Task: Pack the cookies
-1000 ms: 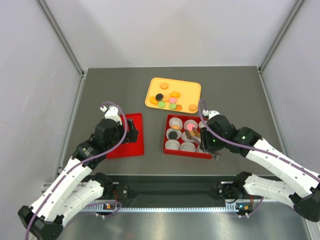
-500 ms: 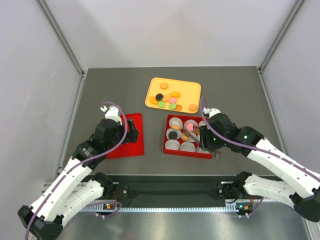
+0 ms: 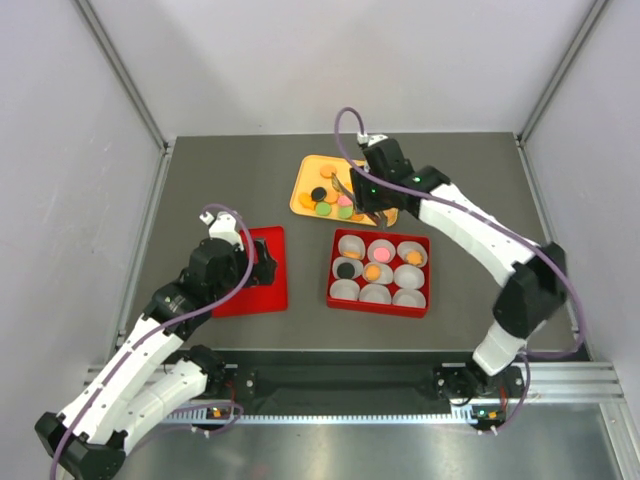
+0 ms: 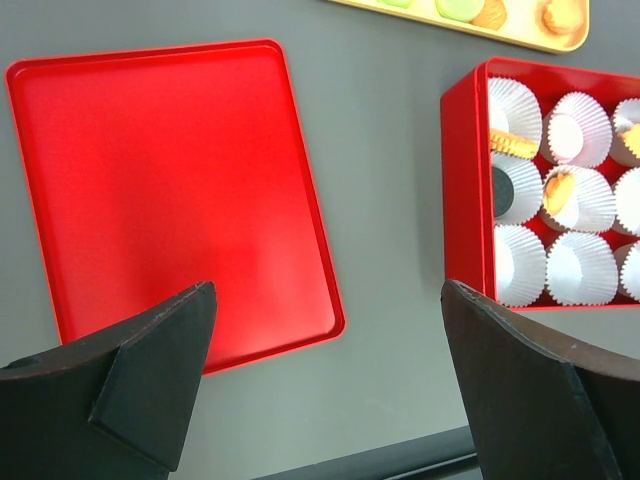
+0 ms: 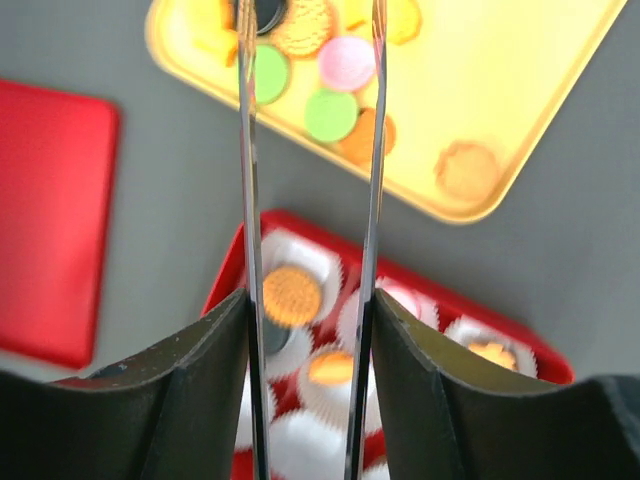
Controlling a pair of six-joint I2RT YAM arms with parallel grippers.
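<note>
The cookies (image 3: pixel 335 203) lie in a loose pile on a yellow tray (image 3: pixel 385 176); in the right wrist view I see pink (image 5: pixel 346 62), green (image 5: pixel 331 114) and orange ones on it. My right gripper (image 3: pixel 353 196) hovers over this pile with its thin blades (image 5: pixel 310 20) open and nothing between them. A red box (image 3: pixel 380 302) holds white paper cups; some hold an orange (image 3: pixel 372 272), pink (image 3: pixel 380 251) or black (image 3: pixel 346 270) cookie. My left gripper (image 3: pixel 262 262) is open and empty (image 4: pixel 328 290) over the red lid (image 4: pixel 160 190).
The flat red lid (image 3: pixel 262 290) lies left of the box. The tray's near edge (image 5: pixel 480 215) sits close to the box's far rim (image 5: pixel 430 282). Grey walls and metal frame posts enclose the table on three sides.
My right arm has swung from above the red box up to the yellow tray. An orange cookie now lies in the box's centre cup. My left arm has not moved.
</note>
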